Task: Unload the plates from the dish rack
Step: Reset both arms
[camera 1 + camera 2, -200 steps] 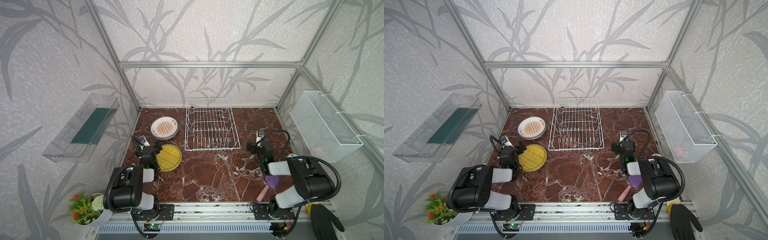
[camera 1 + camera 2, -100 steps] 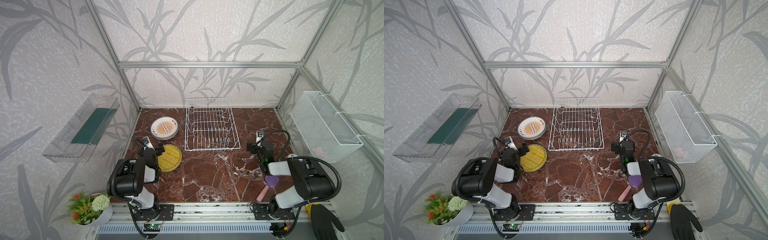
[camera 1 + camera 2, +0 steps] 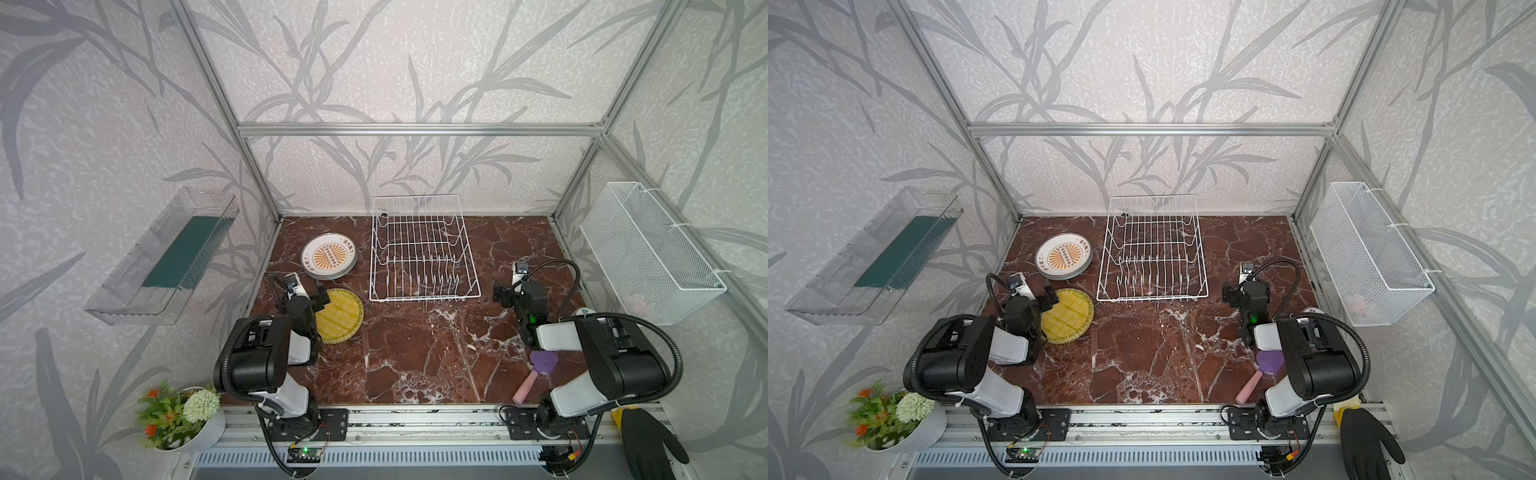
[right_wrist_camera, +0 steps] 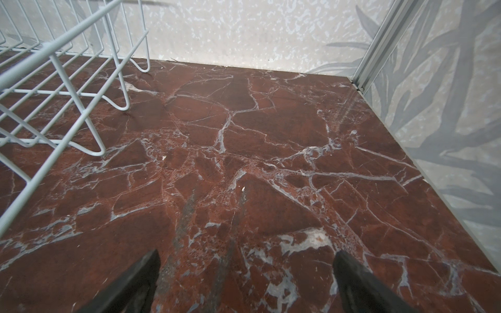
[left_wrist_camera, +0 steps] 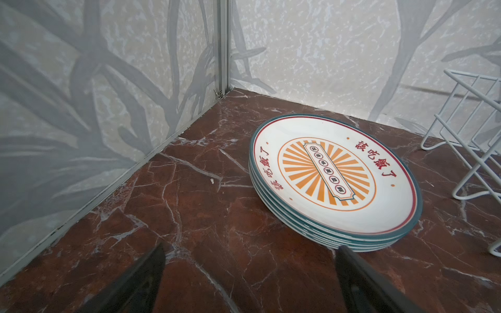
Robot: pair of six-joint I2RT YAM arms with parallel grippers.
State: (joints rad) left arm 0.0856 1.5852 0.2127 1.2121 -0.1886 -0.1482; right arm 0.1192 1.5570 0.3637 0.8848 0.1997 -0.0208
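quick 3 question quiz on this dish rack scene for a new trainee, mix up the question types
1. True or false: a plate stands in the dish rack.
2. The sunburst plates are: A stacked flat on the table; B spread apart; C standing on edge.
3. Fill in: the left hand and the right hand are both ____.
Key: 1 false; 2 A; 3 open.
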